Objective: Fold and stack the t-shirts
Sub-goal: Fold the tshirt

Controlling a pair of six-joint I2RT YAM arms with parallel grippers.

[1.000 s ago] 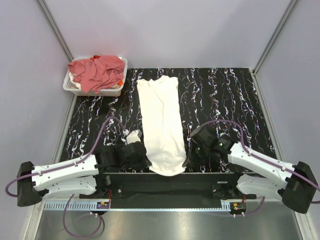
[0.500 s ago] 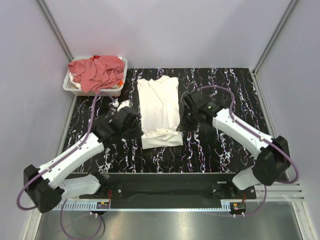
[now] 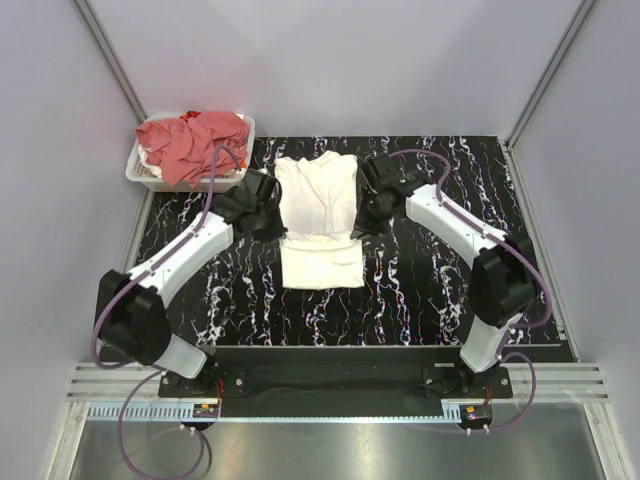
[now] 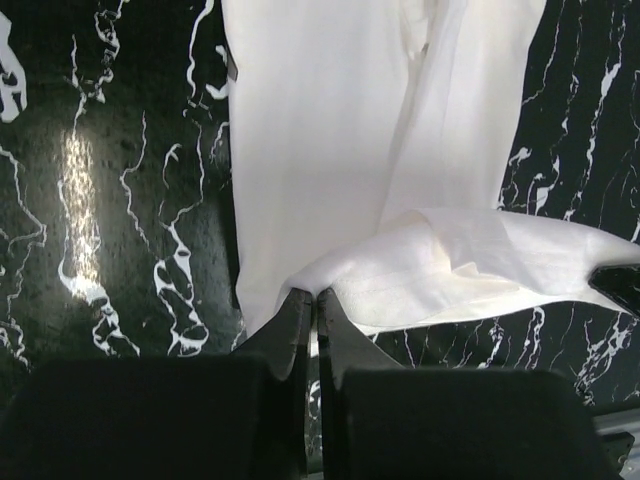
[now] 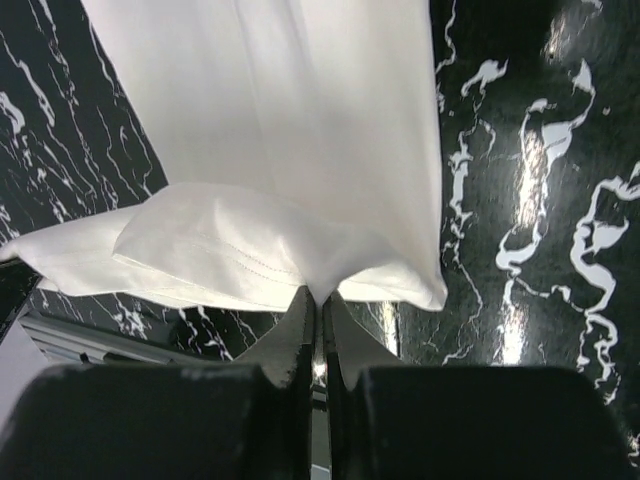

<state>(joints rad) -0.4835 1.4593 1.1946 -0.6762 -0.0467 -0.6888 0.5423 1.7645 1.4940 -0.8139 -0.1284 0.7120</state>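
A black, white-veined table (image 3: 450, 260) sits between pale walls. At its middle the white t-shirt (image 3: 318, 195) lies lengthwise, its near end doubled back over the body. The left gripper (image 4: 315, 296) and right gripper (image 5: 318, 296) flank it, each with fingers pinched on a corner of the raised hem. In the far left corner a white basket (image 3: 138, 172) holds salmon-red t-shirts (image 3: 195, 140), near the left arm but apart.

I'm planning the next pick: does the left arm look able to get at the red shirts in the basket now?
Probably not yet: the left gripper is shut on the white t-shirt. Once free, likely yes: the red shirts in the basket lie close, nothing between.
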